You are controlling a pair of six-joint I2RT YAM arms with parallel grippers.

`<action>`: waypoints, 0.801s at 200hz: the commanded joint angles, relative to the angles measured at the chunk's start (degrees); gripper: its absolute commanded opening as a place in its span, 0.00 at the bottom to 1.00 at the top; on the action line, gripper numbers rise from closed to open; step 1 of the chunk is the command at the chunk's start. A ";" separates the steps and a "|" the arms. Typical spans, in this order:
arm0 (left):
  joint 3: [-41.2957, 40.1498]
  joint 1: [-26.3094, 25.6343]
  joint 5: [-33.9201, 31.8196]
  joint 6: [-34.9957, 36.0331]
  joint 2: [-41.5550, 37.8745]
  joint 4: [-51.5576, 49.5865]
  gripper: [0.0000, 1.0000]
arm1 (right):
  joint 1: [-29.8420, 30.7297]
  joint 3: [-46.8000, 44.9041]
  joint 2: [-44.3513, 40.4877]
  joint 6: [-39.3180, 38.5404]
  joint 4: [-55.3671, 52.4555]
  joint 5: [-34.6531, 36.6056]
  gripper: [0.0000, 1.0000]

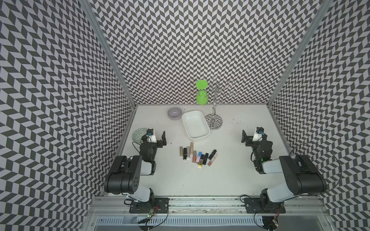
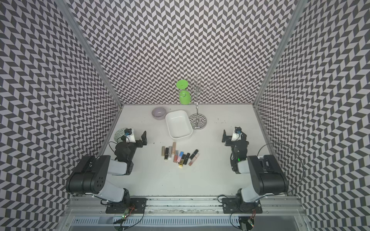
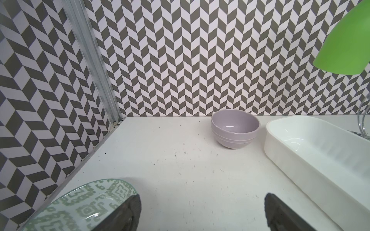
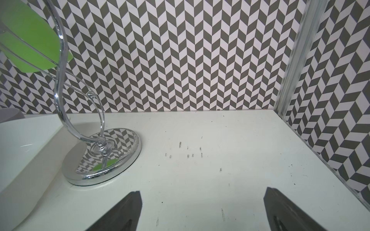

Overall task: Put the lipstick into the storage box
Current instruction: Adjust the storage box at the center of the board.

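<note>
The lipsticks (image 1: 198, 157) are laid in a loose row on the white table (image 1: 200, 180), between the two arms and just in front of the storage box (image 1: 195, 125). None is touched by either claw. The tubes are mixed (black, beige, silver, pink, one with a blue end). Most are set side by side, and two at the right end are angled away from the rest.

The storage box is placed toward the back of the table, turned at a slant, and nothing is seen inside it. A grey bowl (image 1: 174, 113) is set just beside its far left corner, a little apart from it. The mirrored base of a chrome stand (image 1: 213, 121) is set just beside its right side. A green cup (image 1: 201, 97) is seen up among the stand's arms.

The left gripper (image 3: 201, 198) is held raised near the table's left edge, its jaws spread wide with nothing between them. In the left wrist view one finger is seen over a green-patterned plate (image 3: 86, 206), and the other near the box's wall. The right gripper (image 4: 202, 191) is held at the right side, well apart from the lipsticks. Its jaws are likewise spread wide, with only bare table seen between them.
</note>
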 commanded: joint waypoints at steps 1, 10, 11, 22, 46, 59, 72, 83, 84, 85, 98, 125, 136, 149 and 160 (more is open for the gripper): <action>0.83 0.01 0.27 0.42 0.39 0.15 0.99 | -0.02 0.29 0.05 0.14 2.34 -0.26 1.00; 0.84 0.02 0.27 0.41 0.38 0.19 0.99 | 0.02 0.27 0.06 0.21 2.44 -0.17 1.00; 0.84 0.06 0.27 0.33 0.39 0.21 0.99 | 0.02 0.27 0.01 0.26 2.45 -0.17 1.00; 0.84 0.01 0.28 0.42 0.39 0.39 0.99 | -0.05 0.27 0.05 0.23 2.53 -0.17 1.00; 0.78 0.01 0.36 0.37 0.45 0.46 0.99 | -0.02 0.18 0.13 0.31 2.80 -0.17 1.00; 0.75 0.06 0.36 0.43 0.45 0.40 0.99 | 0.02 0.18 0.12 0.31 2.80 -0.17 0.99; 0.80 0.01 0.34 0.36 0.45 0.40 0.99 | -0.02 0.18 0.14 0.31 2.80 -0.17 1.00; 0.76 0.01 0.36 0.42 0.47 0.40 0.99 | 0.02 0.18 0.07 0.33 2.80 -0.17 1.00; 0.76 0.01 0.36 0.42 0.47 0.42 0.99 | 0.02 0.18 0.11 0.32 2.80 -0.17 1.00; 0.80 0.01 0.36 0.43 0.43 0.45 0.99 | -0.02 0.18 0.13 0.32 2.80 -0.17 1.00; 0.75 0.01 0.36 0.41 0.44 0.41 0.99 | 0.03 0.18 0.14 0.29 2.80 -0.17 1.00; 0.75 0.01 0.36 0.43 0.45 0.58 0.99 | 0.02 0.23 0.14 0.31 2.87 -0.17 0.99; 0.75 0.01 0.36 0.42 0.47 0.62 0.99 | 0.03 0.10 0.18 0.40 3.05 -0.13 1.00; 0.75 0.07 0.36 0.43 0.47 0.50 0.99 | 0.01 0.01 0.26 0.57 3.40 -0.08 1.00; 0.74 0.01 0.36 0.42 0.47 0.58 0.99 | 0.01 -0.08 0.38 0.57 3.74 0.00 1.00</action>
